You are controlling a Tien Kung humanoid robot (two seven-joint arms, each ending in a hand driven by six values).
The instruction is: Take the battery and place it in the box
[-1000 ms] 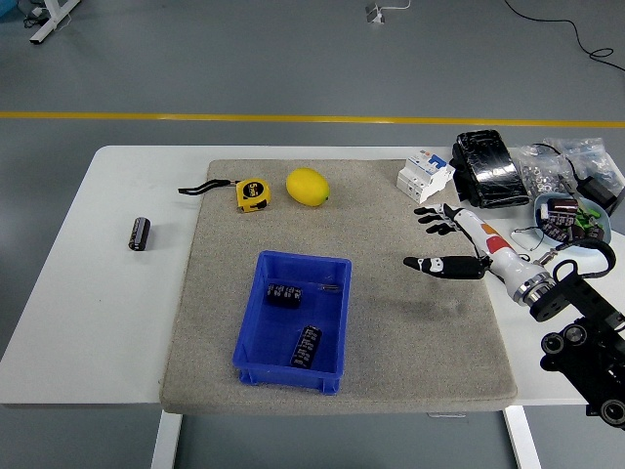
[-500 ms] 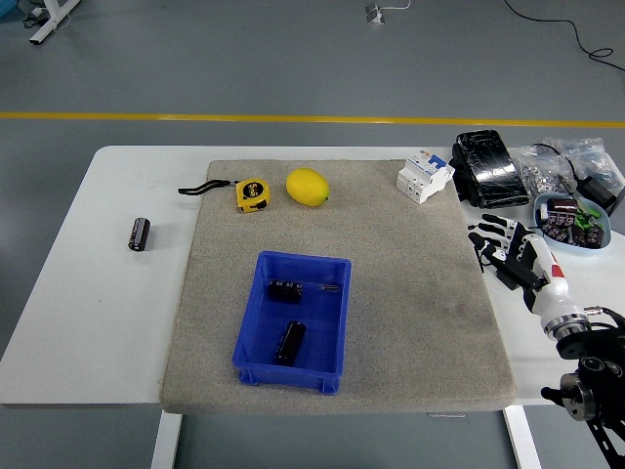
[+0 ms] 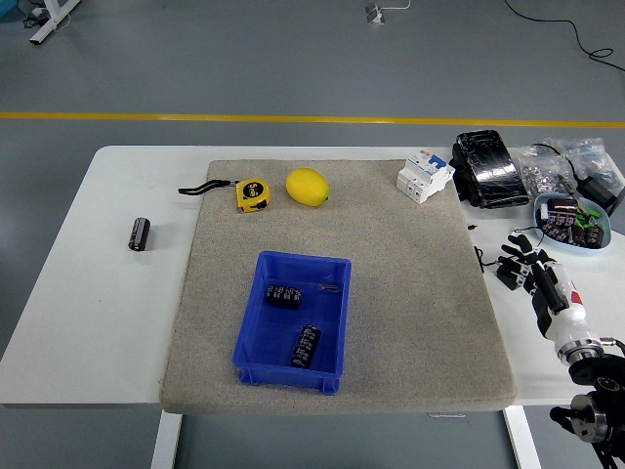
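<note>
Right hand (image 3: pixel 530 266): white with black fingers, at near right, off the mat's right edge, over bare table (image 3: pixel 88 293); fingers spread and relaxed, clamped on nothing. White forearm and black joint running to the near right corner.

Left arm: out of view.

Just far of the hand: pale blue dish (image 3: pixel 576 220) with small parts, at the right edge. Farther still: black pack (image 3: pixel 488 168), clear bags of hardware (image 3: pixel 552 166), white breaker (image 3: pixel 425 176) at the mat's far right corner.

Mat (image 3: pixel 410 293): grey-beige, covering the middle of the table.

Box (image 3: pixel 293 320): blue, open, on the near-middle of the mat, well apart from the hand. Inside: two batteries, black and cylindrical, lying on their sides; one (image 3: pixel 285 295) toward the far side, one (image 3: pixel 308 346) toward the near side, set at an angle. Small screw-like item beside the far one, too small to tell.

Lemon (image 3: pixel 307 187): yellow, on the far part of the mat. Just left of it: tape measure (image 3: pixel 252 192), yellow, with black strap trailing left over the mat's edge.

Third battery (image 3: pixel 141 234): black, lying on bare table left of the mat, well apart from the box.

Beyond the table: grey floor with yellow line (image 3: pixel 293 118).
</note>
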